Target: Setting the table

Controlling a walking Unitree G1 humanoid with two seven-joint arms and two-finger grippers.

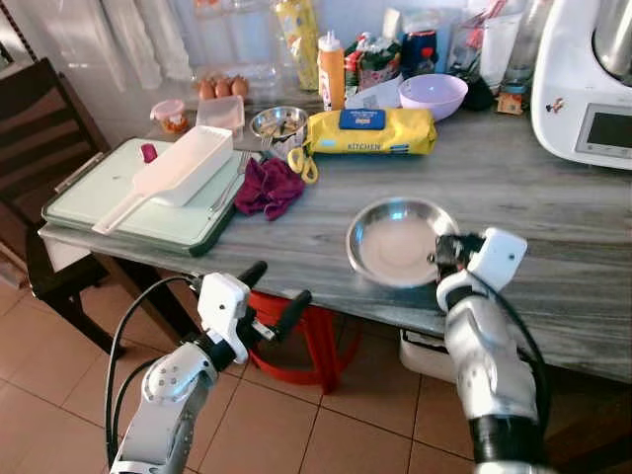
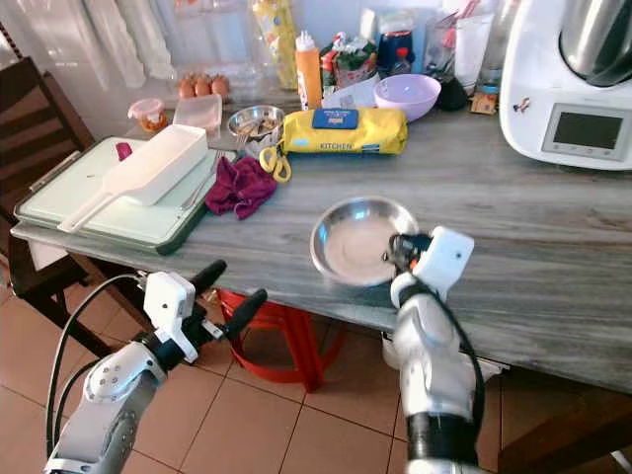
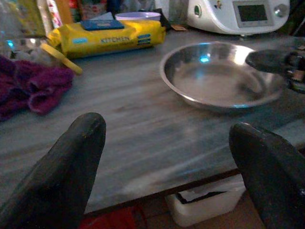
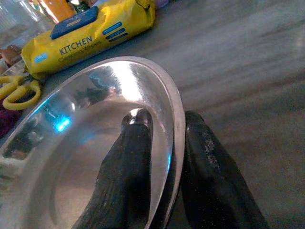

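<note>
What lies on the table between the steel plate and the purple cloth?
Nothing: in the left eye view, the stretch of grey table between the steel plate and the purple cloth is bare.

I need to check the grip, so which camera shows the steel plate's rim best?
The right wrist view: the steel plate sits close up, its rim between the right tool's fingers. Both eye views show it whole but small; the left wrist view shows it side-on.

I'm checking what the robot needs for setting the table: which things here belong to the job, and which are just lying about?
Job: steel plate, its rim pinched by the right pincer.

Lying about: yellow wipes pack, purple cloth, scissors, lilac bowl, white kitchen machine.
</note>
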